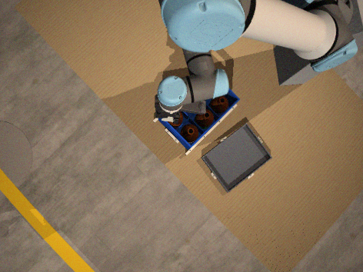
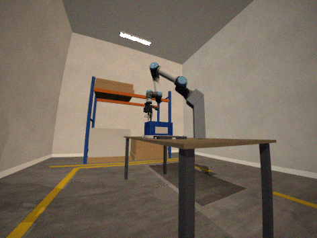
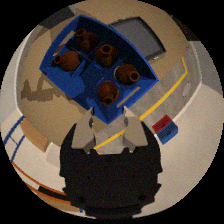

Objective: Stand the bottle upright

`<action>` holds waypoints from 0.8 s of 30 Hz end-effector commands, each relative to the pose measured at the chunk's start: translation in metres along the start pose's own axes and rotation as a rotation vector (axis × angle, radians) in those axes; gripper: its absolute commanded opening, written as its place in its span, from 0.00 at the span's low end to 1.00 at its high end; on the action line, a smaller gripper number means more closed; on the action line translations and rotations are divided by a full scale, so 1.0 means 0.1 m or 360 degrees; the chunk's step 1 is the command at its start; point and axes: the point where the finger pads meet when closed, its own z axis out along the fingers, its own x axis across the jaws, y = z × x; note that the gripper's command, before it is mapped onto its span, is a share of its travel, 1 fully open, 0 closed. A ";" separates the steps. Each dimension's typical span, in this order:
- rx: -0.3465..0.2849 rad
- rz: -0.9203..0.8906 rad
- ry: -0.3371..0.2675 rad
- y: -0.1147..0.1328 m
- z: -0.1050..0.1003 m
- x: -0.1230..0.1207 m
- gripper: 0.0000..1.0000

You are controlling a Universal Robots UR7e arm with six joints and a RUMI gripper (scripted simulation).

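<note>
Above the blue crate [image 1: 231,103], the pincer [image 3: 109,116] hangs partly apart with nothing between its fingers

On the wooden desk [image 1: 308,127] the crate holds five brown bottles, all upright in their compartments; in the wrist view the nearest bottle [image 3: 108,93] sits just ahead of the fingertips, a second bottle [image 3: 128,74] to its right, a third bottle [image 3: 105,52] in the middle, and a fourth bottle [image 3: 68,60] and fifth bottle [image 3: 85,37] farther back. Which neck differs cannot be told at this size. The dark grey tray [image 1: 236,157] lies just beside the crate, apart from it, with no bottle on it. From the side, the pincer hovers above the crate's rim, pointing down
</note>
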 end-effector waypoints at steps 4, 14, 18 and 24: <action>-0.0002 0.0000 0.0001 0.01 0.05 0.00 0.38; -0.0002 0.0000 0.0001 0.01 0.07 0.00 0.38; -0.0002 0.0000 0.0001 0.01 0.07 0.00 0.38; -0.0002 0.0000 0.0001 0.01 0.07 0.00 0.38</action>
